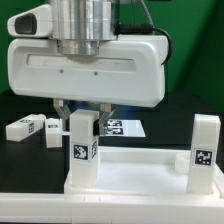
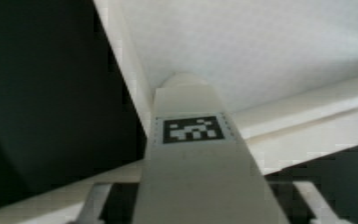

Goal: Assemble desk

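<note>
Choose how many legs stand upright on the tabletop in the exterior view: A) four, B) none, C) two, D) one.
C: the held leg stands in the gripper on the exterior view's left and the free leg on its right, both upright on the tabletop.

You've got white tagged leg clamped upright btwn the jaws, standing on tabletop corner. 2nd leg upright, well off one side; loose legs flat, opposite side.
</note>
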Available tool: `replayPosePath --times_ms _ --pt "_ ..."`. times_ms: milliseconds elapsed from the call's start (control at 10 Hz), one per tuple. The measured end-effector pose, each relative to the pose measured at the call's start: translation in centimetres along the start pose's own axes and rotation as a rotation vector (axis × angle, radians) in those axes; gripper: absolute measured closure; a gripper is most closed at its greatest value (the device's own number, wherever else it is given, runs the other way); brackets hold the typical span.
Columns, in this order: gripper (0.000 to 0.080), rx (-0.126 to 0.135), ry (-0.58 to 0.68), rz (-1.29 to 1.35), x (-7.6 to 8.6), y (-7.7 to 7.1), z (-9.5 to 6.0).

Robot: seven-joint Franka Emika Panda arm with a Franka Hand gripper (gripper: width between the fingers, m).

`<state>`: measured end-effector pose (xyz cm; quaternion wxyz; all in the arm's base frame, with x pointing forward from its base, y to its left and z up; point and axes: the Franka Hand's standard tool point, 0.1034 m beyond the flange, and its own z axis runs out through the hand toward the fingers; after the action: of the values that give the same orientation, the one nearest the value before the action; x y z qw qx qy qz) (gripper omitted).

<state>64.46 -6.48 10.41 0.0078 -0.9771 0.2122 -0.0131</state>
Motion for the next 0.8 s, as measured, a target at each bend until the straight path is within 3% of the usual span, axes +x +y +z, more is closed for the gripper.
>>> replayPosePath --times_ms 400,500,600,700,800 --pt "0.0466 -0.005 0.001 0.048 0.0 0.1 0.0" --pt "0.0291 -0.005 0.001 0.048 0.0 0.1 0.0" --pt "0.0291 -0.003 0.002 0.061 0.0 0.1 -0.1" --pt "0.018 0.005 0.001 0.098 -0.5 0.1 -0.7" --pt "0.0159 0.01 -0.01 0.145 -1.6 0.3 -1.1"
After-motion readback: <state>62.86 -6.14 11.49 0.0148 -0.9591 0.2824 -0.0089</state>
